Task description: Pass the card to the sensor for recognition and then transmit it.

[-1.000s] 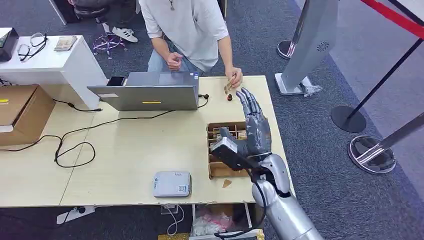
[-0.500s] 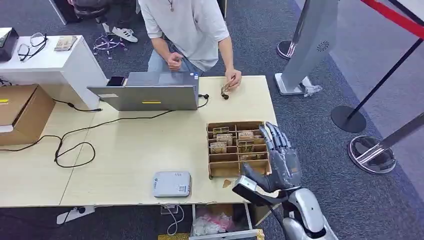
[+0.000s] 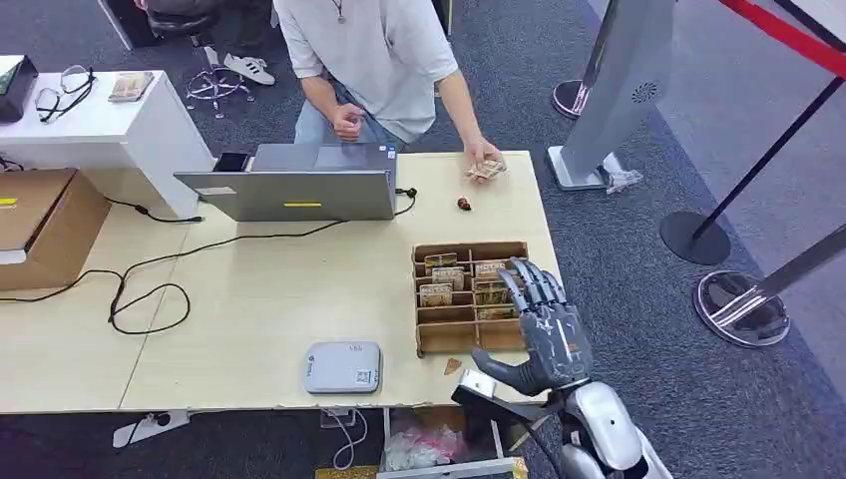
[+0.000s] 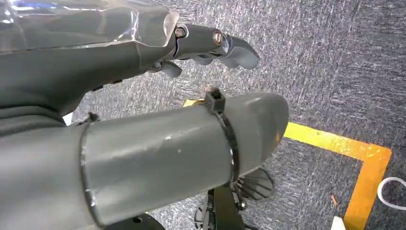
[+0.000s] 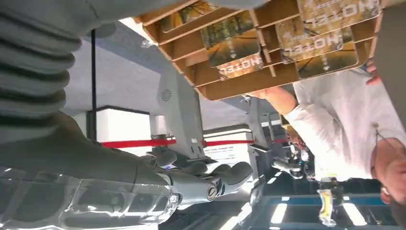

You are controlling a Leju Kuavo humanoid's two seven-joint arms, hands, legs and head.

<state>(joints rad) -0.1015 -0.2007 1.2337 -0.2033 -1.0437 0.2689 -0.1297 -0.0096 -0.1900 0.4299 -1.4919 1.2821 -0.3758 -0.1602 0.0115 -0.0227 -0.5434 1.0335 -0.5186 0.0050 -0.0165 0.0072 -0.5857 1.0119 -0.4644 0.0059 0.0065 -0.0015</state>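
Observation:
My right hand (image 3: 539, 334) hovers with fingers spread and nothing in it, over the near right corner of the cardboard card box (image 3: 431, 249). The right wrist view shows that hand (image 5: 191, 184) and the box (image 5: 191, 62), whose slots hold several cards printed HOTEL (image 5: 325, 43). A person's hand holds a card (image 3: 486, 170) at the table's far right corner. The grey-white sensor (image 3: 342, 366) lies near the front edge, left of the box. My left hand (image 4: 210, 43) hangs over the carpet, holding nothing.
A laptop (image 3: 299, 185) stands at the far edge with black cables (image 3: 150, 289) trailing left. A small dark object (image 3: 463, 204) lies near the person's hand, and a brown scrap (image 3: 453, 365) in front of the box. Stanchion bases (image 3: 743, 307) stand on the right.
My right hand has moved lower, to the near edge by the card box. The person has moved the card right and holds it at the far corner.

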